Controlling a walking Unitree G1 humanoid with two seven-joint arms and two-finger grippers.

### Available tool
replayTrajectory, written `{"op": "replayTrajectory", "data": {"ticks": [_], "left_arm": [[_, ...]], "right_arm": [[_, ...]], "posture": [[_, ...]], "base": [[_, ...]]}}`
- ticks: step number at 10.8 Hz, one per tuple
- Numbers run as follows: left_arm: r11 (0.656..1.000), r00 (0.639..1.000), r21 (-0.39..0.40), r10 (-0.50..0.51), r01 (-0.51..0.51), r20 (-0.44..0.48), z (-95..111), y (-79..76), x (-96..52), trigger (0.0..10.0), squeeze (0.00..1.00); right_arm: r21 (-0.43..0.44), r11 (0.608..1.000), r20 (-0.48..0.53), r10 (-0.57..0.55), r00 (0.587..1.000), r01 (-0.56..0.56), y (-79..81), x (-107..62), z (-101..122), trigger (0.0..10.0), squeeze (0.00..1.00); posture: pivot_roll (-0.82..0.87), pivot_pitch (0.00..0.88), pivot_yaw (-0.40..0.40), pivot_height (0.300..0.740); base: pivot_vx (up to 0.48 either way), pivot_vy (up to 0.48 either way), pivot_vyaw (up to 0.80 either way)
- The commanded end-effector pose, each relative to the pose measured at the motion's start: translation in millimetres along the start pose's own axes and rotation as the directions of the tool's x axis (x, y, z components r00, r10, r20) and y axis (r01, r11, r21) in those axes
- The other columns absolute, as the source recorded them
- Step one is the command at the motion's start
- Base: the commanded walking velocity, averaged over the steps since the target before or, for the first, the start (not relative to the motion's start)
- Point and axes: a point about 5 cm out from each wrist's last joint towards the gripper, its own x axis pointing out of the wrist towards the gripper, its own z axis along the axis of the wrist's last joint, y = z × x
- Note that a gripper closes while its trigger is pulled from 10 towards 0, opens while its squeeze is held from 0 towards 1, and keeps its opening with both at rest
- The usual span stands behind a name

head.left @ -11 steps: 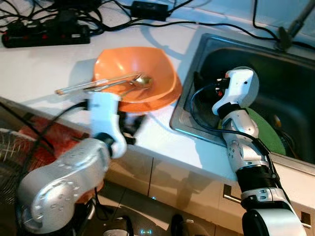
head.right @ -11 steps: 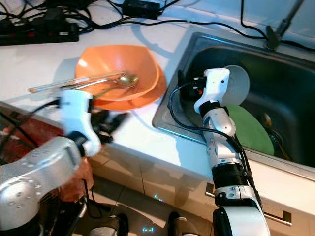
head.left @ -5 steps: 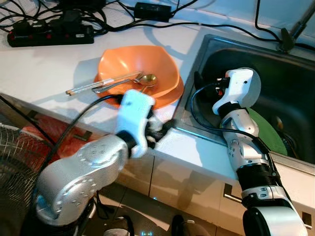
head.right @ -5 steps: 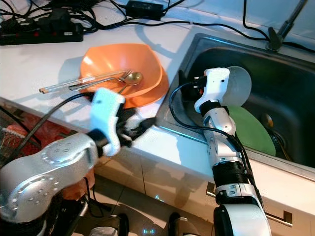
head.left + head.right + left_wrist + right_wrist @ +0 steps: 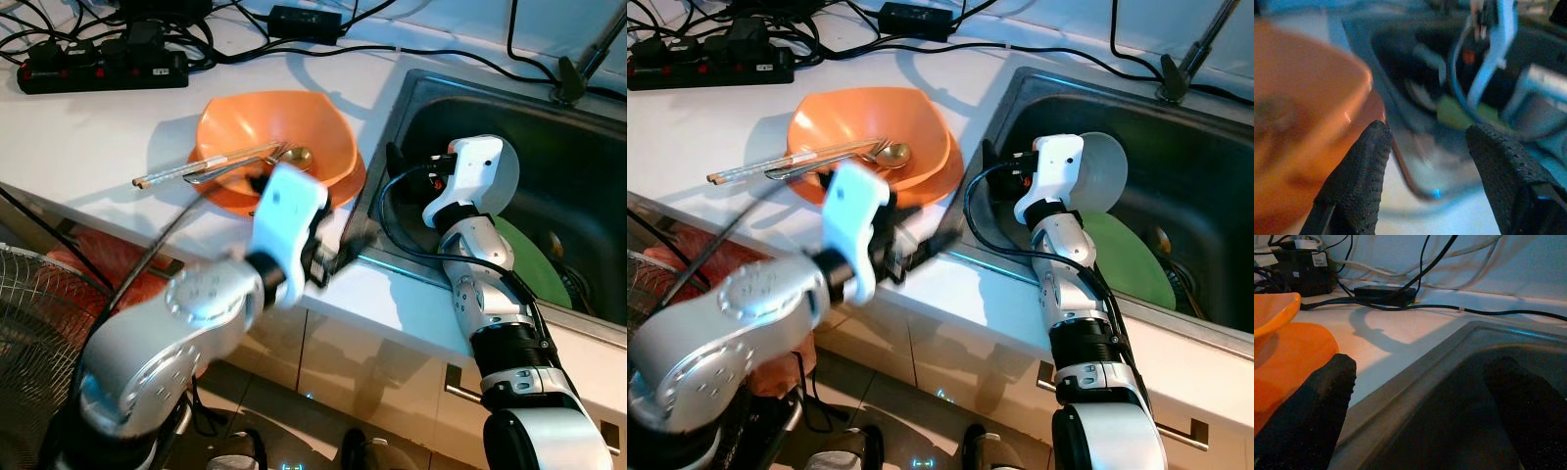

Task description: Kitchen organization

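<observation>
Both grippers spread — left gripper (image 5: 1422, 147) by orange bowl (image 5: 284, 137) — right gripper (image 5: 1420, 396) over sink (image 5: 578, 147).

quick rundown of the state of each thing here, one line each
orange bowl: upright on the counter, stacked on an orange plate
spoon: lying in the bowl
chopsticks: lying across the bowl's rim
green plate: lying in the sink
power strip: cables plugged in
left gripper: jaws open, empty, beside the bowl
right gripper: jaws open, empty, at the sink's edge
</observation>
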Motion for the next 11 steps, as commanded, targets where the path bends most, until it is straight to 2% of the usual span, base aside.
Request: {"op": "replayTrajectory", "data": {"ticks": [1,4,5,6,7,8,9,10,11], "left_arm": [[0.999,0.999,0.051,0.000,-0.003,0.053,7,-0.4,3.6,10.0,0.00],[0.993,0.971,0.121,-0.016,-0.013,0.237,31,-8.5,15.6,10.0,0.00],[0.993,0.958,0.121,-0.016,-0.020,0.288,36,-9.9,17.5,10.0,0.00],[0.990,0.942,0.126,0.020,-0.066,0.336,41,-7.1,17.8,10.0,0.00],[0.977,0.902,0.110,0.122,-0.182,0.413,50,3.8,15.3,10.0,0.00],[0.954,0.871,0.113,0.201,-0.278,0.449,55,14.1,11.7,10.0,0.00],[0.914,0.831,0.147,0.263,-0.377,0.490,57,26.3,5.8,10.0,0.00],[0.878,0.806,0.211,0.266,-0.429,0.528,56,30.7,0.3,10.0,0.00],[0.858,0.802,0.234,0.284,-0.457,0.525,43,31.9,-2.1,10.0,0.00]], "right_arm": [[0.002,1.000,-0.041,-0.023,0.999,0.023,-5.8,-5.8,-11,10.0,0.00],[-0.004,0.999,-0.038,-0.035,0.999,0.034,-8.8,-5.6,-10,10.0,0.00],[-0.005,0.999,-0.036,-0.036,0.999,0.036,-9.0,-5.5,-10,10.0,0.00],[-0.005,0.999,-0.034,-0.039,0.999,0.039,-9.5,-5.5,-10,10.0,0.00],[-0.006,0.999,-0.033,-0.043,0.999,0.043,-10.3,-5.7,-10,10.0,0.00],[-0.006,0.999,-0.028,-0.046,0.999,0.046,-10.5,-5.8,-9,10.0,0.00],[-0.003,0.999,-0.021,-0.051,0.998,0.051,-11.2,-5.7,-8,10.0,0.00],[-0.001,0.998,-0.018,-0.056,0.998,0.056,-12.4,-6.0,-8,10.0,0.00],[0.002,0.998,-0.018,-0.061,0.998,0.062,-12.4,-6.6,-10,10.0,0.00]], "posture": [[0.16,0.189,-0.024,0.740],[0.15,0.178,-0.030,0.740],[0.15,0.178,-0.030,0.740],[0.15,0.178,-0.030,0.740],[0.14,0.167,-0.027,0.740],[0.14,0.167,-0.027,0.740],[0.14,0.162,-0.024,0.740],[0.14,0.162,-0.024,0.740],[0.14,0.155,-0.017,0.740]], "base": [[0.000,0.000,0.00],[0.000,0.000,0.00],[0.000,0.000,0.00],[0.000,0.000,0.00],[0.000,0.000,0.00],[0.000,0.000,0.00],[0.000,0.000,0.00],[0.000,0.000,0.00],[0.000,0.000,0.00]]}}
